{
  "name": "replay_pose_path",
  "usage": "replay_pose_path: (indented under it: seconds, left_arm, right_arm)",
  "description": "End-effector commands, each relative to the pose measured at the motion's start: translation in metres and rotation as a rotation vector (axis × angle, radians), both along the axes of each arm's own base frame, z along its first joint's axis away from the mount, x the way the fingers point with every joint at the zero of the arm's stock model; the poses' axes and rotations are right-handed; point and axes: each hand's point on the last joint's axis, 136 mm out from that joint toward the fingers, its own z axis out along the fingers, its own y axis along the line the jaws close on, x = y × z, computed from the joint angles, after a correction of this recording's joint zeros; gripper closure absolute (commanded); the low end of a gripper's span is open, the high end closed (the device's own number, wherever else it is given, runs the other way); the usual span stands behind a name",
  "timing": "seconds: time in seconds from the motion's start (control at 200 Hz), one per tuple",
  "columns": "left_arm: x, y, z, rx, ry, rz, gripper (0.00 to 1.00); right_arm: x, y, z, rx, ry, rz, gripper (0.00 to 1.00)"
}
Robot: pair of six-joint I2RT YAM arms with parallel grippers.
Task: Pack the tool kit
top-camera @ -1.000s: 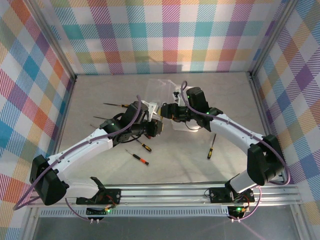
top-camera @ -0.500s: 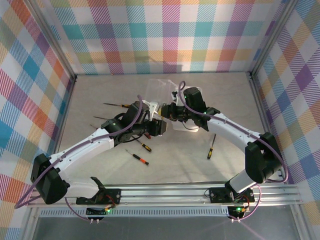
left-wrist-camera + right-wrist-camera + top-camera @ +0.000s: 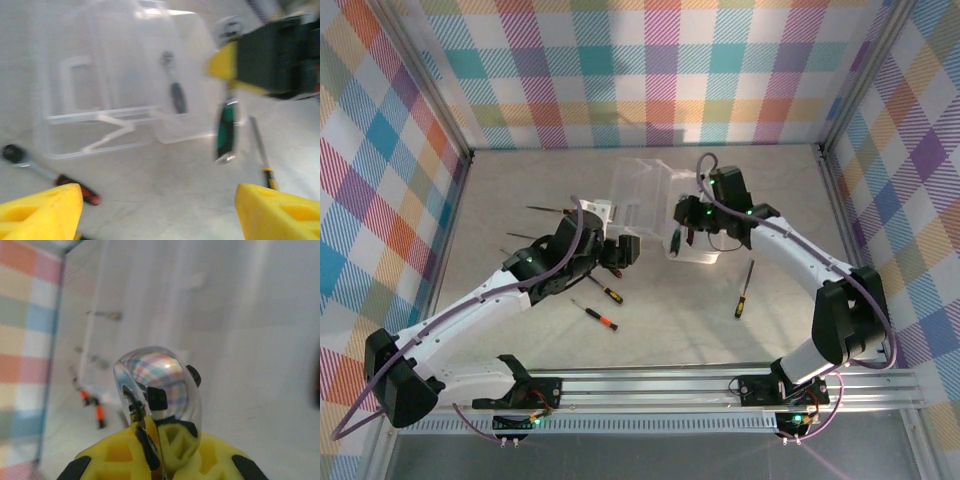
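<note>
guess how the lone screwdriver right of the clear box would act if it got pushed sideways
The screwdriver looks slim and round, so a sideways push would likely roll it across the smooth table. Its straight shaft suggests it stays stiff when lifted. It probably weighs little, yet lying flat it may be awkward to pinch.

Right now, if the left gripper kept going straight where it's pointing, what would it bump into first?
Most likely the clear plastic box, which sits straight ahead of the open left gripper. The green-handled tool hangs off to the right of that line. Depth is blurry, so that's a guess.
</note>
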Motion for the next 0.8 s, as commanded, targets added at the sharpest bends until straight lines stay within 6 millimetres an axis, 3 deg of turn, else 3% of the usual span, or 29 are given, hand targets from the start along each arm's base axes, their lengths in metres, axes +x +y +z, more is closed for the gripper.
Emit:
replay_pose_path:
  seconds: [0.0, 0.205, 0.355, 0.595, 0.795]
  left_arm:
    - [0.002, 0.044, -0.015, 0.111, -0.012, 0.194, 0.18]
    - [-0.005, 0.063, -0.026, 0.131, 0.004, 0.25, 0.17]
    - [-0.009, 0.069, -0.025, 0.142, 0.014, 0.264, 0.17]
    - [-0.012, 0.078, -0.031, 0.17, 0.028, 0.293, 0.14]
    - [-0.009, 0.079, -0.028, 0.171, 0.019, 0.304, 0.14]
  right_arm:
    - [0.014, -0.042, 0.021, -0.214, -0.1, -0.071, 0.98]
    - [0.051, -0.071, -0.006, -0.343, -0.061, -0.145, 0.98]
    - [0.078, -0.081, -0.03, -0.398, -0.014, -0.167, 0.98]
    - [0.089, -0.08, -0.085, -0.445, 0.104, -0.163, 0.97]
    - [0.105, -0.079, -0.115, -0.476, 0.175, -0.167, 0.97]
